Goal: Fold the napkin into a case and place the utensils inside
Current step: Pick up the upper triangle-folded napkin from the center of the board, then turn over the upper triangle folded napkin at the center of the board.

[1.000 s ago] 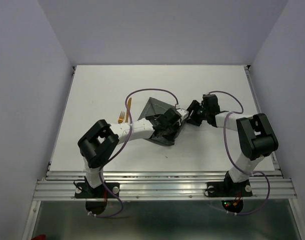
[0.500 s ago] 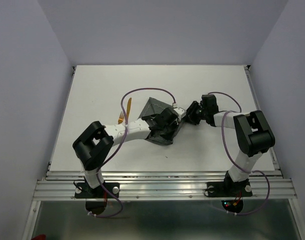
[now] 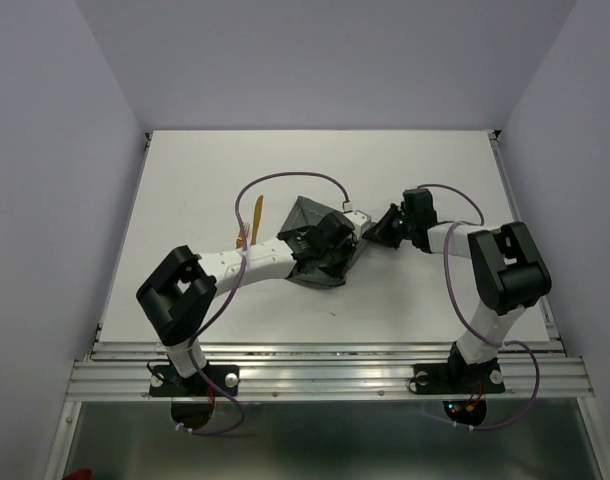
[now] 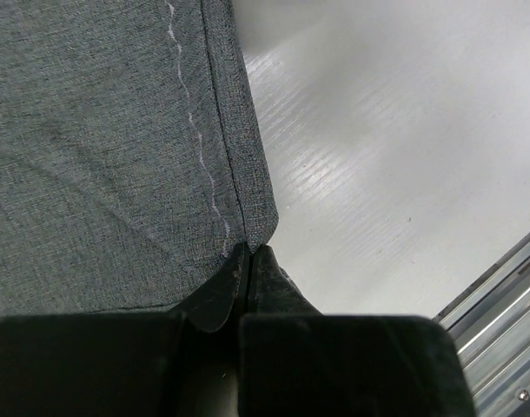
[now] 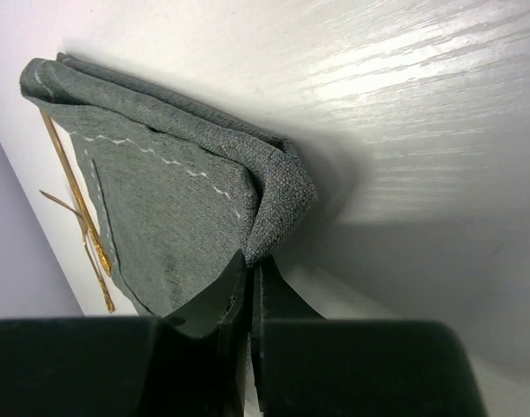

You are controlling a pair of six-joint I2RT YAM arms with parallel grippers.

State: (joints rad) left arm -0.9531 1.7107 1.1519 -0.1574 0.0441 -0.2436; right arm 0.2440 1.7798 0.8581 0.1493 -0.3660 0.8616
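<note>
Left of centre in the top view, the orange utensils (image 3: 257,212) lie outside the napkin (image 3: 307,213), a part-folded wedge at mid-frame. The left gripper (image 4: 248,261) is clenched on a hemmed corner, and the right gripper (image 5: 250,269) pinches the bunched right edge. Folding looks under way; next, both should draw the cloth over evenly.

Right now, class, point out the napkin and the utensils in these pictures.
napkin (image 5: 161,200): right wrist view, on its flat stitched top layer.
utensils (image 3: 257,212): top view, on the orange handle left of the napkin.
</note>
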